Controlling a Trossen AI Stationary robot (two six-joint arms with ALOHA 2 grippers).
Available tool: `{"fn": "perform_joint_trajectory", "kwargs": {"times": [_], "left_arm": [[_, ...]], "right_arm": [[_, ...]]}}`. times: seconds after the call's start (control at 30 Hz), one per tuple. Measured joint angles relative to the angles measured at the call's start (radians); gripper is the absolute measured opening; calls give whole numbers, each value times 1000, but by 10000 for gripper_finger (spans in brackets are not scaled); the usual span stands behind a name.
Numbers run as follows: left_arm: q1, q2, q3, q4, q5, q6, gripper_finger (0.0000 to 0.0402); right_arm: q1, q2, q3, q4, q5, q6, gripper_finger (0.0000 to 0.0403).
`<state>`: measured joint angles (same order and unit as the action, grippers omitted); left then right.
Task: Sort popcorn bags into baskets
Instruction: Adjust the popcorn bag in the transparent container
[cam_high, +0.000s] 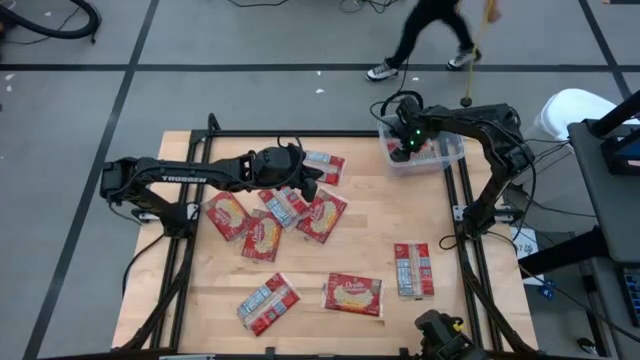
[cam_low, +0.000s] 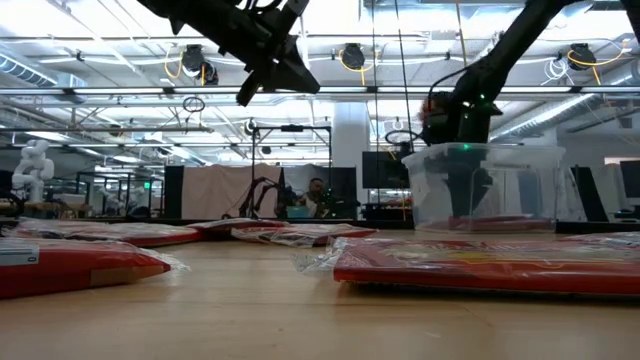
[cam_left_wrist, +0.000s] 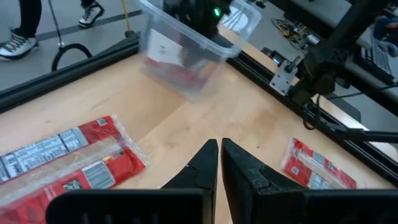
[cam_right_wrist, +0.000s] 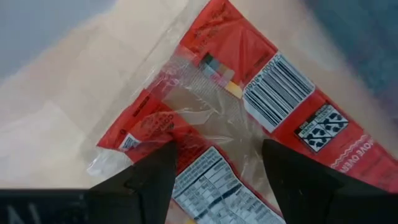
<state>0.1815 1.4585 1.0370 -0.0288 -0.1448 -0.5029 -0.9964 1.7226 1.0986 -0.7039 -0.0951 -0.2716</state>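
Note:
The clear basket stands at the table's far right corner. My right gripper reaches down into it, open, its fingers apart over a red popcorn bag with white print that lies inside. Several more red popcorn bags lie flat on the table: a cluster at centre left and three near the front. My left gripper hovers shut above the cluster with nothing between its fingers.
A lone bag lies at the right, below the basket. Black frame rails border the table's sides. A person walks on the floor beyond the far edge. Bare wood shows between the cluster and the basket.

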Motion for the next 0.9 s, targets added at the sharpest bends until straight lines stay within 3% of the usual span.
{"fn": "perform_joint_trajectory", "kwargs": {"times": [0.3,0.6,0.73,0.9], "left_arm": [[38,0,0,-2,-3,33,26],[79,0,0,-2,14,29,26],[88,0,0,-2,15,22,26],[88,0,0,-1,15,12,26]], "right_arm": [[1,-6,-118,103,9,-2,231],[1,-4,-146,157,17,-25,205],[1,6,-146,177,16,-30,180],[3,30,-146,191,21,-50,118]]}}
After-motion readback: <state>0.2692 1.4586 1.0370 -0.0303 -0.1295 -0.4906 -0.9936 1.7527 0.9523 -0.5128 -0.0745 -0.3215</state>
